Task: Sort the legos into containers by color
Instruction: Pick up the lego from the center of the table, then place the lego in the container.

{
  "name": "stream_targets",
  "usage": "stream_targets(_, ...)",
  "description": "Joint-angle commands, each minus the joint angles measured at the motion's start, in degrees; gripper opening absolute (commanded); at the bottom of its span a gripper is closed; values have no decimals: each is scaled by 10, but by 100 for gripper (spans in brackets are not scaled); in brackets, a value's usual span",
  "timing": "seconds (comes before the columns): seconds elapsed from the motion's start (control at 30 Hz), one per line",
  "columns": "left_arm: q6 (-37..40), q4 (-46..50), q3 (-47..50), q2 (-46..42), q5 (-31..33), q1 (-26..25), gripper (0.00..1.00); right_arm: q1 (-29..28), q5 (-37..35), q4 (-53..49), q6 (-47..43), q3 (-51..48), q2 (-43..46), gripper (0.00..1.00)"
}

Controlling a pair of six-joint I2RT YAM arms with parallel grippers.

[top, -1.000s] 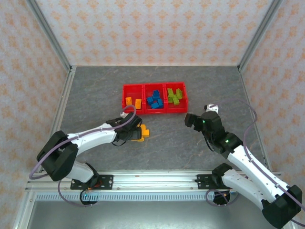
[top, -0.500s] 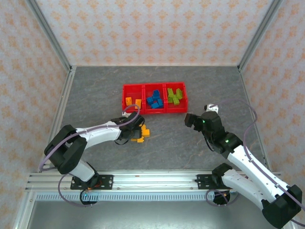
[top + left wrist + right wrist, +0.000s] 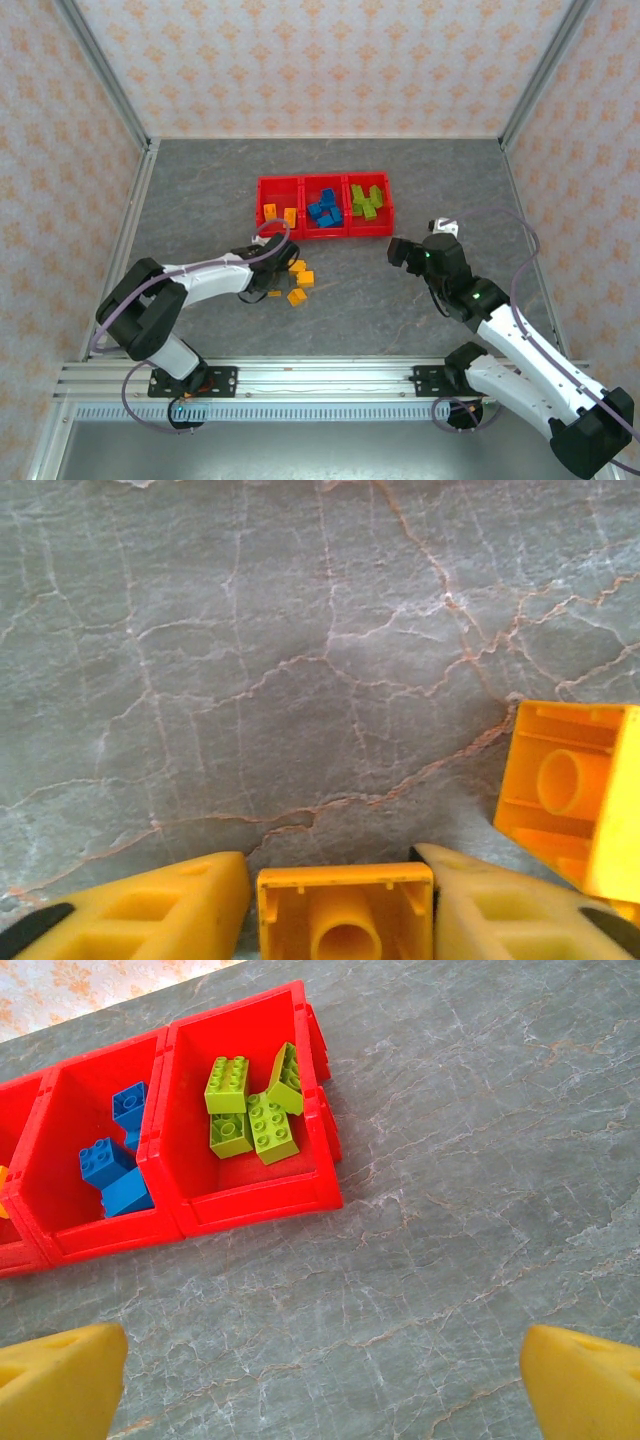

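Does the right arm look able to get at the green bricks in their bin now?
Probably yes. The right arm's jaws stand open above bare table just beside that bin, the green bricks lie uncovered in it, and nothing stands between.

Grey marbled table (image 3: 450,180) bears red bins (image 3: 345,207), orange bricks (image 3: 297,297).

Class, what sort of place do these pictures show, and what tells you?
Probably a robotics lab test cell: a left arm and right arm bolted to a table, a metal-framed enclosure, and red containers holding colour-sorted legos.
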State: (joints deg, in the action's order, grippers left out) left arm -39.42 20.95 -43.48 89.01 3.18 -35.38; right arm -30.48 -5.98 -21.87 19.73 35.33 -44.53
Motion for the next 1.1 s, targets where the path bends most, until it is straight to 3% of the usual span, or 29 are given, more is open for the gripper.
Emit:
stream_targets(0.0,-6,-2,17,-10,5,11,39,-3,-8,4,4,-5,2,100)
stream_targets(0.23,-17,22,-7,-74,16,10,27,-3,-10,2,3,-4,1,100)
stream_targets(0.5,24,35,-109,-115,87,13,26,-3,-17,3,4,-4,-4,100)
stream_targets(0.8,109,43,-272,43,100,81,26,-3,-22,1,6,-4,-1,100)
stream_targets(1.07,144,12,-376,168,99,104,27,-3,-20,-2,6,-3,0,100)
